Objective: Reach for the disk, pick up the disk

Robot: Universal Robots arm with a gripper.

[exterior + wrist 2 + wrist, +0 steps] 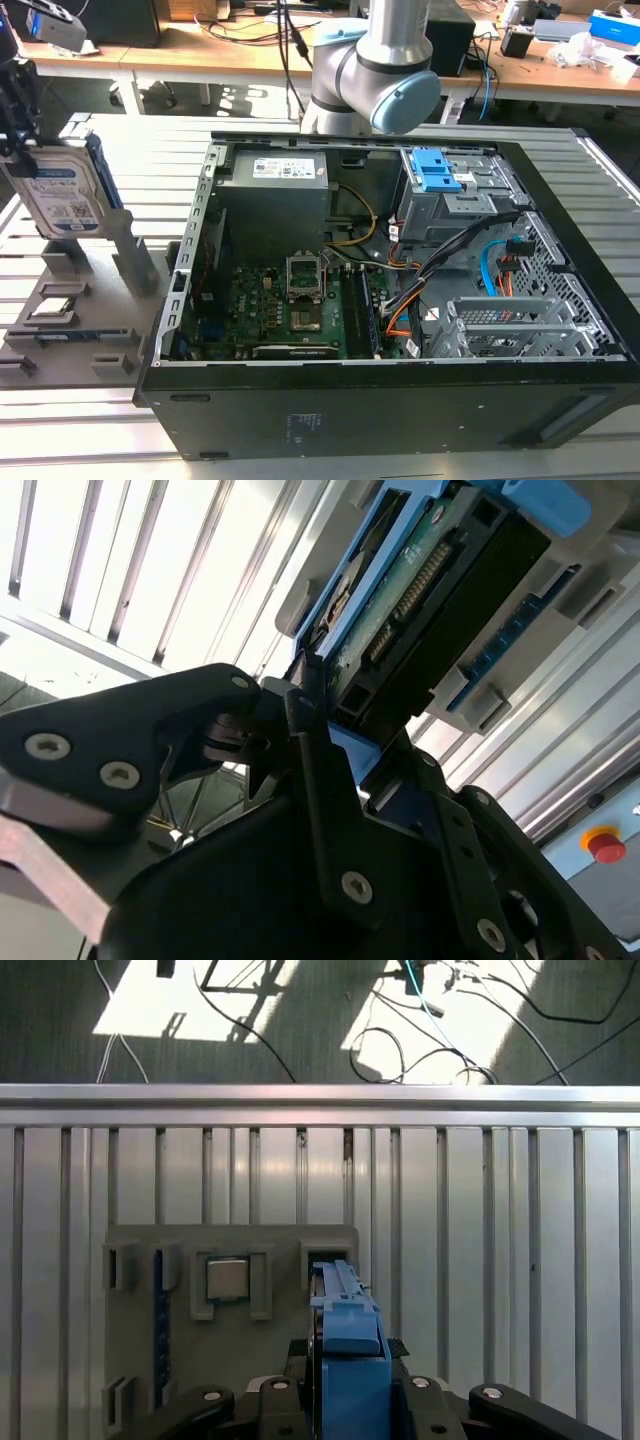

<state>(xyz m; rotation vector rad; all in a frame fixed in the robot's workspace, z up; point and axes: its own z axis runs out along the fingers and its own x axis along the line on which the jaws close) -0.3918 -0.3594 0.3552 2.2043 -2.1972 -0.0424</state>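
1. We see the disk upright at nine o'clock in the exterior view, label towards the camera
2. The gripper is clamped on its upper edge, fingers pressed to the drive in the second wrist view
3. The grey holder lies at the disk's five o'clock, the open computer case at its three o'clock

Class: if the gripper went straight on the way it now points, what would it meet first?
Probably the grey slotted holder plate below it. The gripper is shut on the silver hard drive with blue side rails, so the drive's edge would likely touch first; the gap is hard to judge.
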